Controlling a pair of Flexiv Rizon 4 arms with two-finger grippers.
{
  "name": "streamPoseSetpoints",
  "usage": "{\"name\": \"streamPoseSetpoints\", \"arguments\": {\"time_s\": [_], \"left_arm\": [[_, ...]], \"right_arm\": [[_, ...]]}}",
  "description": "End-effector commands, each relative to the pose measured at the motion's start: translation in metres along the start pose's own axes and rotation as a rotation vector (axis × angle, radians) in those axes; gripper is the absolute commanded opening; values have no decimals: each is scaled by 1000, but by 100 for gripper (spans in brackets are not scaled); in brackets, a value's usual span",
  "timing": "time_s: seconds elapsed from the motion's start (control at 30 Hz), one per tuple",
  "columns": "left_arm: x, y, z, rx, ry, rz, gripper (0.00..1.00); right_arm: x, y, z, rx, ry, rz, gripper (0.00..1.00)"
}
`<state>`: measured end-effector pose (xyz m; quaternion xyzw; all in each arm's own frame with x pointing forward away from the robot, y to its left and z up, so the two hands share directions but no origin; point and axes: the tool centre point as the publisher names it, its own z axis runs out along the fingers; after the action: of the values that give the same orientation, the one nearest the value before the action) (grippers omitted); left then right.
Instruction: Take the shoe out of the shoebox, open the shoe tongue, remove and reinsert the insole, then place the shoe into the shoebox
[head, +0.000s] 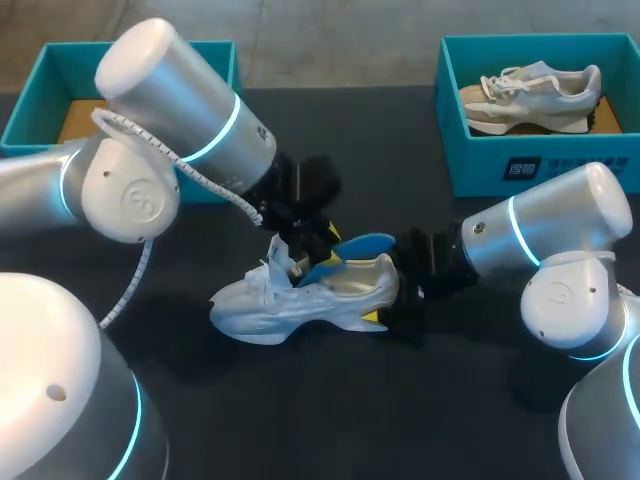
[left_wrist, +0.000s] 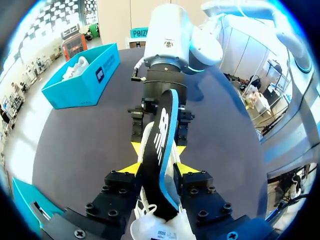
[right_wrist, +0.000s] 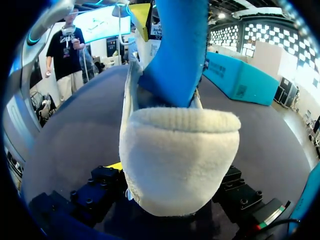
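Left fingers pinch the blue insole from both sides, one end down in the shoe. Right fingers squeeze the shoe's soft heel. That shoe stands mid surface. I think the insole is thin and bendy, so hold it near its middle. The left shoebox and right shoebox sit at the far edge, well apart, leaving open room
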<state>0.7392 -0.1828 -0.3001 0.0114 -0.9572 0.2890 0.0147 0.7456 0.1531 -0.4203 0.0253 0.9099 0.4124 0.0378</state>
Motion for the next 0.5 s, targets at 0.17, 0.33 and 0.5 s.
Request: {"name": "streamPoseSetpoints", "arguments": {"time_s": [0.17,0.33,0.5], "left_arm": [[-2,9,3,56,10,-2,38],[-5,7,7,65,23,-10,34],[-6,3,11,61,35,-1,29]], "right_arm": [[0,-2,6,5,-3,0,0],[0,-2,6,5,-3,0,0],[0,-2,6,5,-3,0,0]]}}
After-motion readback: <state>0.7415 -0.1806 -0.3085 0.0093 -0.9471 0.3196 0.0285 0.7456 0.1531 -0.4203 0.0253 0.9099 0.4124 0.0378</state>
